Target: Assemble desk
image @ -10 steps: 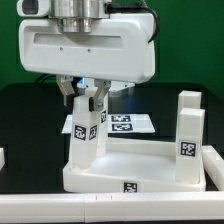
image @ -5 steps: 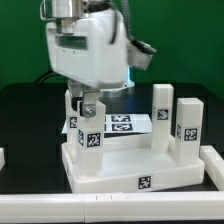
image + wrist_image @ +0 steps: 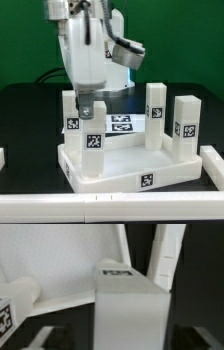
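Note:
The white desk top (image 3: 120, 172) lies underside up on the black table with several tagged square legs standing in its corners. My gripper (image 3: 88, 104) is opening around the front-left leg (image 3: 92, 138), which stands upright in its corner hole. Other legs stand at the back left (image 3: 71, 112), the middle right (image 3: 155, 112) and the right (image 3: 186, 124). In the wrist view the front-left leg (image 3: 130, 303) fills the middle between my fingers (image 3: 44, 339), with the gripper (image 3: 122, 338) around it. The desk top's inner face (image 3: 60, 263) lies behind it.
The marker board (image 3: 124, 124) lies flat behind the desk top. A white rail (image 3: 213, 162) runs along the exterior view's right edge and a small white piece (image 3: 2, 157) shows at its left edge. The table's white front edge (image 3: 110, 218) is close below the desk.
My gripper has turned about the front-left leg from facing the camera broadside to edge-on. The desk top has swung round with it, spreading the two right-hand legs apart in view.

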You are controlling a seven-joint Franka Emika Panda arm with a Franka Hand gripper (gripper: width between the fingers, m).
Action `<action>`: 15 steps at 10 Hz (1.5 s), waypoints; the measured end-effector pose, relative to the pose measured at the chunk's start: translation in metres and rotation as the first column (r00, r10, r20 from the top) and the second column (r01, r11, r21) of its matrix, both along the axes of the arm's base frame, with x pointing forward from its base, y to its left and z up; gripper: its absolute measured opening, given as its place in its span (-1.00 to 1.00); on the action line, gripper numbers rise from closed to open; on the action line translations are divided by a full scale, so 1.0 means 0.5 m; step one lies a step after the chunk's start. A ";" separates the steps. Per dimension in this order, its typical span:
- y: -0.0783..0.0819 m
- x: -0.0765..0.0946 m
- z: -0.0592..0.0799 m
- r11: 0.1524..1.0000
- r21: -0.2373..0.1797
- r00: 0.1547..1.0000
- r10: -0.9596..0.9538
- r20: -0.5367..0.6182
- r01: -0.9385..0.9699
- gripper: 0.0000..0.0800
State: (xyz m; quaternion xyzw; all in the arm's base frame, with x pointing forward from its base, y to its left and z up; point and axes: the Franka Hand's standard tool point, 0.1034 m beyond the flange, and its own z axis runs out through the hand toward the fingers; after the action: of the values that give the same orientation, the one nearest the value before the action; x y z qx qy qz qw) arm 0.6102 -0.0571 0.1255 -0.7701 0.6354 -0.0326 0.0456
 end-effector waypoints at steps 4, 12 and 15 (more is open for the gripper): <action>0.017 0.000 -0.009 0.857 -0.070 0.859 0.511 0.008 -0.510 0.61; 0.020 -0.011 -0.021 0.337 -0.125 0.348 0.934 -0.079 -0.933 0.36; 0.020 -0.011 -0.021 0.415 -0.122 0.425 0.902 -0.070 -0.901 -0.29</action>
State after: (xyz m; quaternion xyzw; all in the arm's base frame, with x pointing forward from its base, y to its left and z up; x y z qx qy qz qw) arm 0.6049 -0.0472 0.1149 -0.9916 0.1192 -0.0501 0.0036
